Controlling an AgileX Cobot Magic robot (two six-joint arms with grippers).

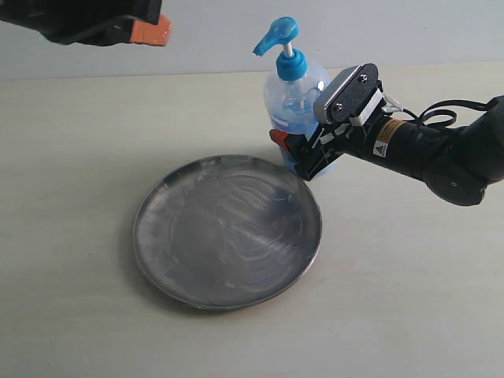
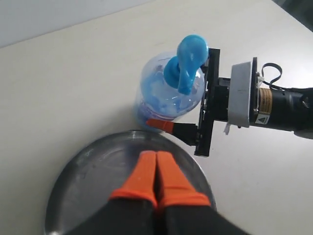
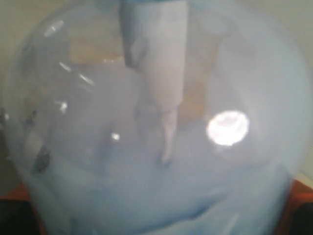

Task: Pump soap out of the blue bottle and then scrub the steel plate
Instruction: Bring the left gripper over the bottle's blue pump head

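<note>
In the exterior view, the left claw point(image 1: 150, 31) sat at the upper left, mostly cut off by the frame's top edge, with only one orange tip showing. The blue bottle point(image 1: 293, 94) stood upright on the bench point(image 1: 79, 157) at upper centre, just behind the steel plate point(image 1: 227, 230), which lay flat in the middle. The right claw point(image 1: 303, 150) gripped the bottle low on its body; one orange finger point(image 1: 278, 138) showed, and the other was hidden behind the bottle. A black-and-white warning triangle point(image 1: 382, 148) on that arm carried no print large enough to read.

In the left wrist view, the left claw point(image 2: 156, 178) was clenched, its two orange fingers pressed together with nothing between them, over the plate point(image 2: 93, 166), whose lower part ran out of the frame. The bottle point(image 2: 168, 95) stood beyond the rim, and its pump head hid the right claw's far finger.

In the right wrist view, the bottle point(image 3: 156, 147) filled the frame, blurred. A pale tube point(image 3: 159, 73) hung inside it above the blue liquid. Orange finger pads point(image 3: 10, 198) peeked in at both lower corners. No label could be made out.
</note>
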